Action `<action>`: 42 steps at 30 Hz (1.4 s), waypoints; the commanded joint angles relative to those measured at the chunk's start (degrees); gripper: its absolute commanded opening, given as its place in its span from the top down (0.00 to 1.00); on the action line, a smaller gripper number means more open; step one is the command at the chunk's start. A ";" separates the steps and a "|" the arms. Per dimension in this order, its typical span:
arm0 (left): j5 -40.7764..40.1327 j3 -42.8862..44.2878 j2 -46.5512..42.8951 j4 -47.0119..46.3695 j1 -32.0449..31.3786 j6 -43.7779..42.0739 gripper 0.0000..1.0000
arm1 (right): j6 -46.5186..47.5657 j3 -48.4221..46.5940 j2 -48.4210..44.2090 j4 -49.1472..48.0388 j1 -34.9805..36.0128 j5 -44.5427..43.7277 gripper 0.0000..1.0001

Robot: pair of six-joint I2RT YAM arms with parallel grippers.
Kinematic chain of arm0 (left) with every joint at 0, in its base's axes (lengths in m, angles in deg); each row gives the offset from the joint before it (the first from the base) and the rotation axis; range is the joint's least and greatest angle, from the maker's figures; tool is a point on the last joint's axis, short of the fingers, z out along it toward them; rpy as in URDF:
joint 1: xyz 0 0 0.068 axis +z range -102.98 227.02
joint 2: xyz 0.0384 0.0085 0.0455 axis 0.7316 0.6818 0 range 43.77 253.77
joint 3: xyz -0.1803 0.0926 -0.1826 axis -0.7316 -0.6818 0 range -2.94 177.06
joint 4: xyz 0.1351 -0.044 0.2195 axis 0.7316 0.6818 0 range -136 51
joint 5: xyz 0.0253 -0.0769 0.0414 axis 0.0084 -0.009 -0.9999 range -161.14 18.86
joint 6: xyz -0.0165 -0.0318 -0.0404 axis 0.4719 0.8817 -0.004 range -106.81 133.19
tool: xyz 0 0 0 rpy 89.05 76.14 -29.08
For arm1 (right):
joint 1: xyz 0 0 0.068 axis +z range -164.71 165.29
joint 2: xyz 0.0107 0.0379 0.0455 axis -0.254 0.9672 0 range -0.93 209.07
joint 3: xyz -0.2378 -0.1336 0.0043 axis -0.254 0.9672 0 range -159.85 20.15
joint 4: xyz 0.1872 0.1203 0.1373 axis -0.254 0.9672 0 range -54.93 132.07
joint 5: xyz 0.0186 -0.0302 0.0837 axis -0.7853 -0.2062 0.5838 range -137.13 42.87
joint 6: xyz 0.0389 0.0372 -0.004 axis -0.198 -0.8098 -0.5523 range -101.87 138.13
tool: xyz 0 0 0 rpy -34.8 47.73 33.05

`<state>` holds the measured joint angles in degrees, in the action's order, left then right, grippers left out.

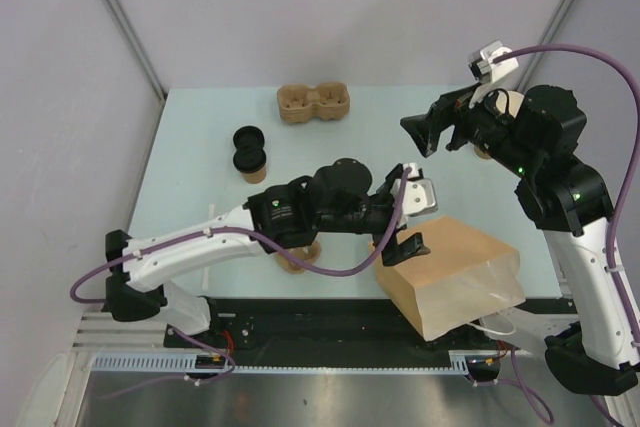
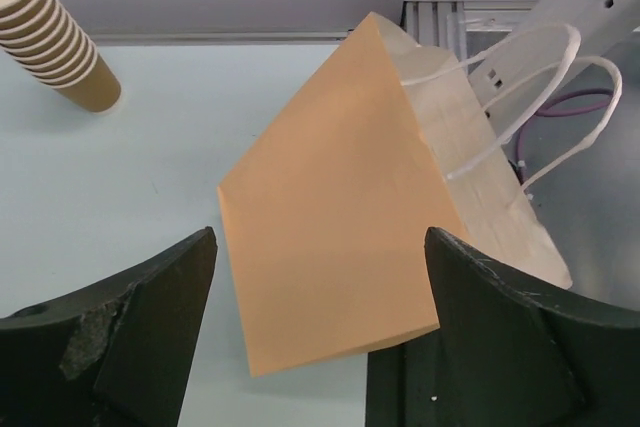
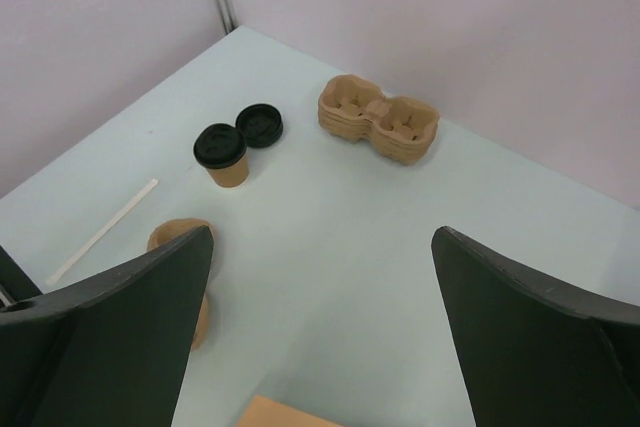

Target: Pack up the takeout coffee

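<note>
Pale blue-green table (image 1: 200, 117) fills the centre of the top view. Plain lilac-grey wall panels (image 1: 350, 7) stand behind and at both sides. Slanting grey metal posts (image 1: 118, 17) upper left and upper right. Brushed metal surface (image 1: 320, 402) along bottom edge. Light even, shadows soft.

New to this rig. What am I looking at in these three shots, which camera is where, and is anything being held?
Two robot arms are bolted at the near edge of a table. The overhead picture looks down from behind them, with the left arm on the left and the right arm on the right. The other two pictures come from a camera on each wrist. The dark wedges at the bottom of those are that arm's own jaws.

On the table are a paper bag lying on its side, a pulp cup tray, a small capped cup, a loose black lid beside it, a stack of cups and a thin white stick.

Both pairs of jaws stand open and hold nothing. The left pair is close to the bag.
</note>
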<state>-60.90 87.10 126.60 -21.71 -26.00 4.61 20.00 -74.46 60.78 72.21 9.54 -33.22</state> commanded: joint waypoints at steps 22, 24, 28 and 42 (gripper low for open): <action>-6.38 4.98 10.08 5.68 2.59 14.62 1.00 | -1.61 -1.81 -0.27 -6.56 -2.36 -10.39 0.00; -4.71 1.92 7.46 4.45 4.71 17.18 1.00 | -1.26 -1.02 -0.89 -5.86 -3.50 -11.19 0.00; -6.37 -3.72 1.40 -1.26 7.53 18.95 1.00 | -0.55 -1.37 -1.94 -1.82 -7.71 -9.43 0.00; -5.59 -11.90 -4.95 -4.25 13.15 24.92 1.00 | 15.35 0.22 -1.96 22.96 -16.86 -0.14 0.14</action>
<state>-67.98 78.23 123.78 -23.87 -14.78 25.46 29.74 -74.39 57.39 86.62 -4.63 -39.45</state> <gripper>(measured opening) 0.003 0.908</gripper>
